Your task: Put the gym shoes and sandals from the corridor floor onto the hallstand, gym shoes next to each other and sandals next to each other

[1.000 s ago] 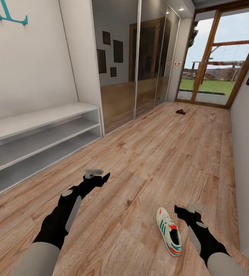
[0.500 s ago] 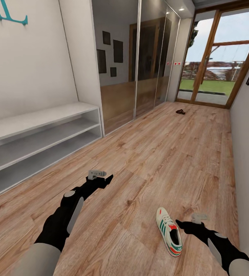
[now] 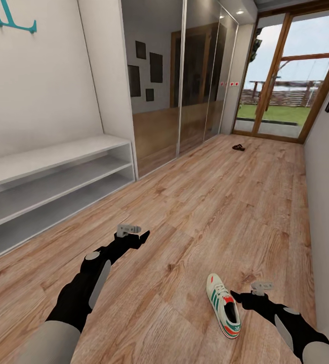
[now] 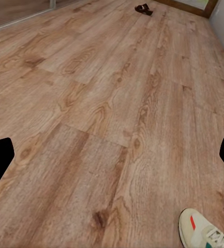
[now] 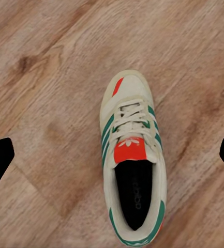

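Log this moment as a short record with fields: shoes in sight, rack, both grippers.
sneaker: one, upright on the floor, near the right gripper, not touching
sandal: dark shape far down the corridor near the glass door
rack: white, along the left wall, shelves bare
left gripper: open, holding nothing, above the floor
right gripper: open, sneaker ahead of its fingers

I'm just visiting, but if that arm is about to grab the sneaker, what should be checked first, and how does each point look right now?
1. Gym shoe upright on the corridor floor: ok.
2. Right gripper open: ok, fingers spread wide in its wrist view.
3. Shoe centred between the fingers: ok.
4. Gripper touching the shoe: not ok, beside it.
5. Hallstand top free for shoes: ok.
6. Second gym shoe located: cannot tell.
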`<state>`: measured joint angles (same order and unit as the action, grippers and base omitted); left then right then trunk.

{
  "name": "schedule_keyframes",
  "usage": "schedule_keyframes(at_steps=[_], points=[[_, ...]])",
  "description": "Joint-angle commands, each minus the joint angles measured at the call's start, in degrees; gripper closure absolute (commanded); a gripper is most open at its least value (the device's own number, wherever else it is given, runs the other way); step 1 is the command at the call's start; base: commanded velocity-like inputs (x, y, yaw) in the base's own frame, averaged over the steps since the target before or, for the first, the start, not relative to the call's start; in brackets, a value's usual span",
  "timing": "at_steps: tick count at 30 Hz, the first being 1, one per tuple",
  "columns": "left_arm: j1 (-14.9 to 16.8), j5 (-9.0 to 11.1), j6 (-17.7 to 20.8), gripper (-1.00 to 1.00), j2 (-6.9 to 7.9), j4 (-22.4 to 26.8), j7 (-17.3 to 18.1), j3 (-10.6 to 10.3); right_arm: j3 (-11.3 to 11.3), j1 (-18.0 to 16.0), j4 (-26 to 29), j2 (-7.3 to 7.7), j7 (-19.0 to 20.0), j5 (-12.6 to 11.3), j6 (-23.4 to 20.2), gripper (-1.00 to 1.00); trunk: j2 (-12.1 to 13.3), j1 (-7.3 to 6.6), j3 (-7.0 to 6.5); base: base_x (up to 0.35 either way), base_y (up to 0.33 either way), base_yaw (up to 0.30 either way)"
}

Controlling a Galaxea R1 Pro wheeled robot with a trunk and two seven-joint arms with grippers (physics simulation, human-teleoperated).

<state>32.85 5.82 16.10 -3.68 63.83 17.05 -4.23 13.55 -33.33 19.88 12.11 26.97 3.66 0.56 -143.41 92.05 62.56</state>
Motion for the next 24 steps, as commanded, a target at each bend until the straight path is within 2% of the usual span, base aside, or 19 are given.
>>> schedule_keyframes(at_steps=[1, 15, 16, 19, 21, 22, 24], points=[[0.02, 0.60, 0.52, -1.00, -0.01, 0.06, 0.06, 0.03, 0.47, -0.04, -0.02, -0.06, 0.36, 0.37, 0.06, -1.00, -0.02, -0.01, 0.05, 0.000, 0.000, 0.000], [0.02, 0.60, 0.52, -1.00, -0.01, 0.06, 0.09, 0.01, 0.84, -0.04, 0.09, -0.19, -0.23, -0.04, 0.09, -1.00, -0.02, -0.01, 0.05, 0.000, 0.000, 0.000], [0.02, 0.60, 0.52, -1.00, -0.01, 0.06, 0.09, 0.01, 0.85, -0.05, -0.03, -0.27, -1.12, -0.05, 0.14, -1.00, -0.02, -0.01, 0.05, 0.000, 0.000, 0.000], [0.02, 0.60, 0.52, -1.00, -0.01, 0.06, 0.09, 0.01, 0.86, -0.02, -1.67, -0.37, -7.30, -0.05, 1.12, -1.00, -0.02, -0.01, 0.05, 0.000, 0.000, 0.000], [0.02, 0.60, 0.52, -1.00, -0.01, 0.06, 0.09, 0.01, 0.81, -0.03, -3.75, -0.41, -13.03, -0.05, 4.01, -1.00, -0.02, -0.01, 0.05, 0.000, 0.000, 0.000], [0.02, 0.60, 0.52, -1.00, -0.01, 0.06, 0.09, 0.01, 0.78, -0.03, -5.29, -0.41, -15.62, 0.04, 7.86, -1.00, -0.02, -0.01, 0.05, 0.000, 0.000, 0.000], [0.02, 0.60, 0.52, -1.00, -0.01, 0.06, 0.09, 0.01, 0.75, -0.02, -5.74, -0.42, -16.27, 0.10, 9.53, -1.00, -0.02, -0.01, 0.05, 0.000, 0.000, 0.000]])
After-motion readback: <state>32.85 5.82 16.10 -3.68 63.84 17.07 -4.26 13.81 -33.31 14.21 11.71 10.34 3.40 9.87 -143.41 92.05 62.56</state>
